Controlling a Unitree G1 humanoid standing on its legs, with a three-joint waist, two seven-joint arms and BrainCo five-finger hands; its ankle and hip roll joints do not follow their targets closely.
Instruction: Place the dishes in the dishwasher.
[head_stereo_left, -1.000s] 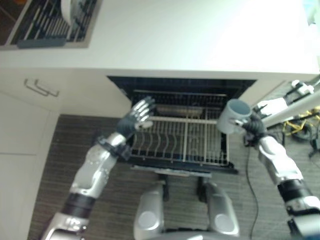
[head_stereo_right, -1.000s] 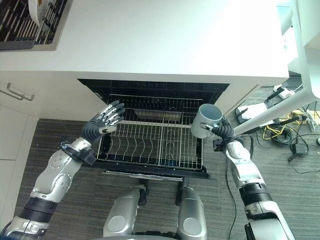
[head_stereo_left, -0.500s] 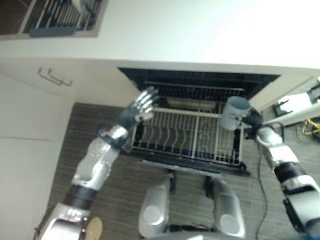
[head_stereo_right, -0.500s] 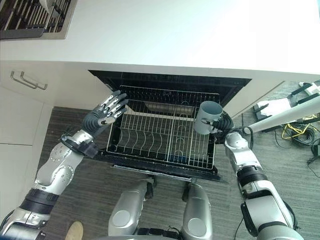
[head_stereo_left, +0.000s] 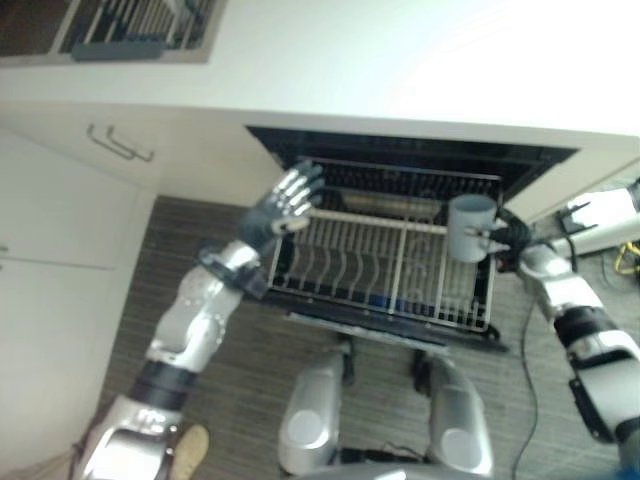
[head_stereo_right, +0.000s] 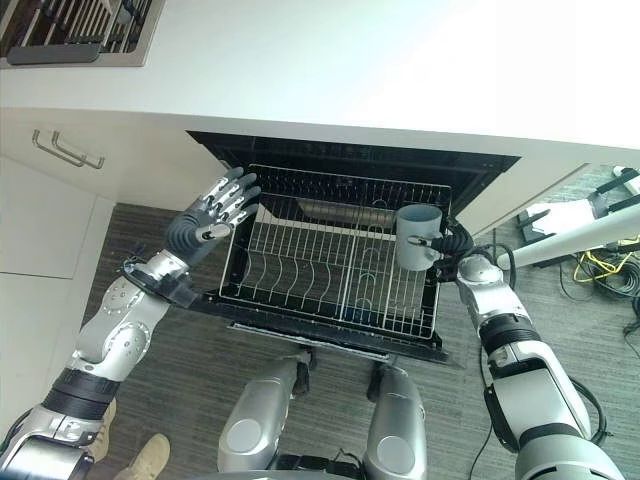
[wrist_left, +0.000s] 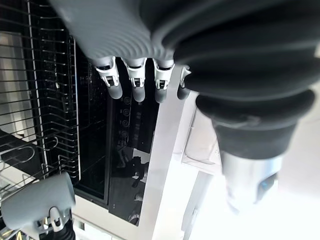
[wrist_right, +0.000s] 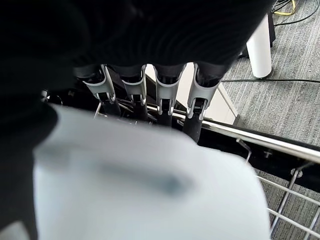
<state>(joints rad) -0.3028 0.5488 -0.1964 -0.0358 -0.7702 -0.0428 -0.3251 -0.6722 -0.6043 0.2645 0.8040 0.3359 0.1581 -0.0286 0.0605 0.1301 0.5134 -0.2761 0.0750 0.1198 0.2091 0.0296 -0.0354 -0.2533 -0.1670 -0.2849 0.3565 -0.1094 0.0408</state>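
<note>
Nearest the robot, the pulled-out white wire dishwasher rack (head_stereo_right: 330, 270) sits over the lowered dark dishwasher door (head_stereo_right: 330, 335), and its tines look bare of dishes but for one mug. At the rack's right edge, the right hand (head_stereo_right: 448, 243) is letting go of a pale grey-blue ceramic mug (head_stereo_right: 418, 238), fingers opened nearly straight beside it; the mug stands upright, mouth up, in the rack's right-hand section and already resting on the wires. At the rack's left edge, the left hand (head_stereo_right: 215, 212) hovers with fingers spread wide and straight, holding nothing and apart from the wires. Beyond the rack lies the dark dishwasher cavity (head_stereo_right: 350, 175) under the front edge of the white desk (head_stereo_right: 330, 70). At the desk's far left corner, a dark dish-drying rack (head_stereo_right: 75, 30) sits. By my judgement the task is nearly done: the mug is set down and being released.
</note>
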